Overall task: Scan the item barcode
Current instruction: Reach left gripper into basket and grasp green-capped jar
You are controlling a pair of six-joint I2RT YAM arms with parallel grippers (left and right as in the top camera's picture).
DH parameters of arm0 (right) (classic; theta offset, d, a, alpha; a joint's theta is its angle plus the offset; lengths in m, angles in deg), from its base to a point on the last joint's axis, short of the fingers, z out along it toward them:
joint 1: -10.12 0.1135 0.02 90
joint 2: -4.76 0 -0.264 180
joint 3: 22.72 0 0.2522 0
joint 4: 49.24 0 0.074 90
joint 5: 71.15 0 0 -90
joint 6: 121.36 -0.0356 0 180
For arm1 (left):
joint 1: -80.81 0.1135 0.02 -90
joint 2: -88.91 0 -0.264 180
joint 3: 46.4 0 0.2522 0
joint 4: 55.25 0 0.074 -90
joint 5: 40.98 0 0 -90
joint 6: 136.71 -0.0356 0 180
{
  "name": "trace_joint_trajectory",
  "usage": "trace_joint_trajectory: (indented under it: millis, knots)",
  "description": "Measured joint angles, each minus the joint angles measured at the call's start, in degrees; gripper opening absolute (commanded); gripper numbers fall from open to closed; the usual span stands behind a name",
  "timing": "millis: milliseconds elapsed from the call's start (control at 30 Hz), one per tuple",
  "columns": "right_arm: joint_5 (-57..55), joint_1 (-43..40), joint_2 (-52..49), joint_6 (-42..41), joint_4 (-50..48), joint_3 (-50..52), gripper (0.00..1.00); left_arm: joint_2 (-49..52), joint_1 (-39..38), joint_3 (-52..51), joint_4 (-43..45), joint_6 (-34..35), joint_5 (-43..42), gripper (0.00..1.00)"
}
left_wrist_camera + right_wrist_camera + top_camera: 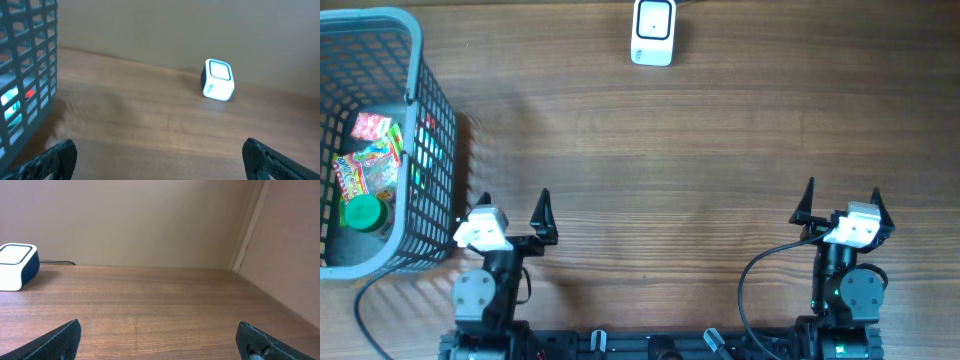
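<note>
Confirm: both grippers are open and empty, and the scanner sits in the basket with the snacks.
The overhead view shows the scanner on the table, not in the basket with the snacks; left gripper and right gripper are open and empty.

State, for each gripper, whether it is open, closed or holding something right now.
Left gripper: open, holding nothing.
Right gripper: open, holding nothing.

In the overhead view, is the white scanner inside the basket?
No, the white scanner stands on the table near its far edge, apart from the basket.
</note>
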Motion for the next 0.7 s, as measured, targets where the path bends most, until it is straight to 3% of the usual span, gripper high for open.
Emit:
trace_joint_trajectory:
  millis: [133, 300, 700]
  knots:
    - [0.0, 0.0, 0.0, 0.0, 0.0, 0.0, 1.00, 1.9, 0.0, 9.1, -6.8, 0.0, -1.3, 1.00]
    - [0.0, 0.0, 0.0, 0.0, 0.0, 0.0, 1.00, 8.7, 0.0, 16.3, -8.5, 0.0, -3.7, 1.00]
    - [0.0, 0.0, 0.0, 0.0, 0.0, 0.0, 1.00, 36.5, 0.0, 40.0, -12.8, 1.3, -6.6, 1.00]
